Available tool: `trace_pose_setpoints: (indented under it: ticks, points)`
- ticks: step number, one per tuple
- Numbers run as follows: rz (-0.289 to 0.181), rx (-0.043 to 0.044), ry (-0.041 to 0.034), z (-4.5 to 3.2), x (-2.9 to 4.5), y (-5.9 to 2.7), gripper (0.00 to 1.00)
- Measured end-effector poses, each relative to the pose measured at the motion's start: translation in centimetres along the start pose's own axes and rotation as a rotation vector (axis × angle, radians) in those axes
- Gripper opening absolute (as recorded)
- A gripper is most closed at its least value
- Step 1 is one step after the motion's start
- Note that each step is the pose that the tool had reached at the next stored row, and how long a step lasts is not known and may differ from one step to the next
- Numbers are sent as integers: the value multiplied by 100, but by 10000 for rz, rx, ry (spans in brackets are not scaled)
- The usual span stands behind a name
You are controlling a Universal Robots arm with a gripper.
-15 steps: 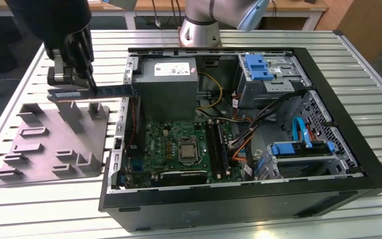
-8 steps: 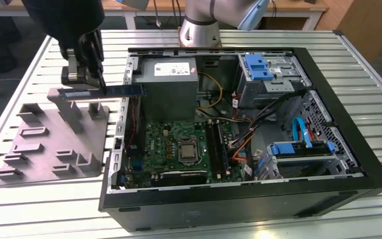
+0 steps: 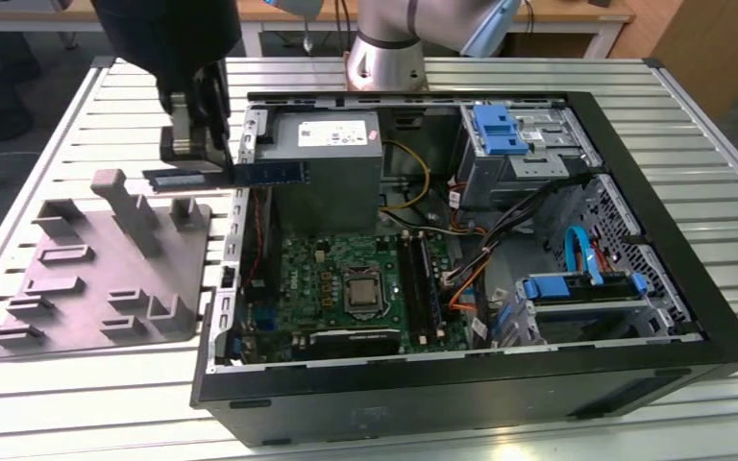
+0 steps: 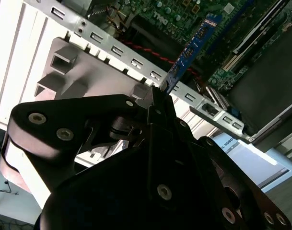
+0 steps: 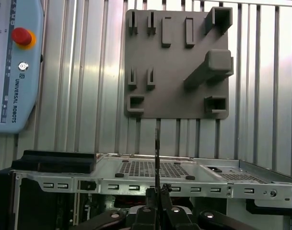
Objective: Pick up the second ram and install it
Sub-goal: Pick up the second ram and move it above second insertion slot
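Observation:
My gripper point(image 3: 199, 171) hangs above the gap between the grey fixture tray point(image 3: 100, 279) and the open computer case point(image 3: 472, 375), shut on the second ram point(image 3: 273, 173). The ram is a thin bluish board held level, its free end reaching over the case's wall at the exterior view's left. In the second wrist view the ram point(image 4: 193, 48) sticks out from the closed fingers point(image 4: 160, 103) towards the motherboard point(image 4: 184, 14). The first wrist view has the ram point(image 5: 157, 153) edge-on above the gripper point(image 5: 157, 194). The long black memory slots point(image 3: 421, 279) lie on the motherboard point(image 3: 331, 279), to the exterior view's right of the processor socket.
The case holds a power supply point(image 3: 324, 144), blue drive brackets point(image 3: 498, 130) and loose cables point(image 3: 498, 230). The fixture tray point(image 5: 174, 62) has raised posts and pockets. A teach pendant with a red button point(image 5: 21, 36) lies on the slatted metal table point(image 3: 715, 221).

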State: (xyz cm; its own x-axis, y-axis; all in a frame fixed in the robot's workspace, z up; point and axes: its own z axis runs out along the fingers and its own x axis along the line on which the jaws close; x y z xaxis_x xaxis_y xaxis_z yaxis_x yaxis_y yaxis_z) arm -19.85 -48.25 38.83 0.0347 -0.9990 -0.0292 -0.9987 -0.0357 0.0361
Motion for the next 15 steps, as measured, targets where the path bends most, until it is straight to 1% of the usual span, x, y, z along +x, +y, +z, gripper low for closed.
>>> trace_pose_setpoints:
  ticks: [6,15]
  points:
    - [0,-3,0,-3,3,-164,14]
    - [0,-6,0,-7,7,-381,14]
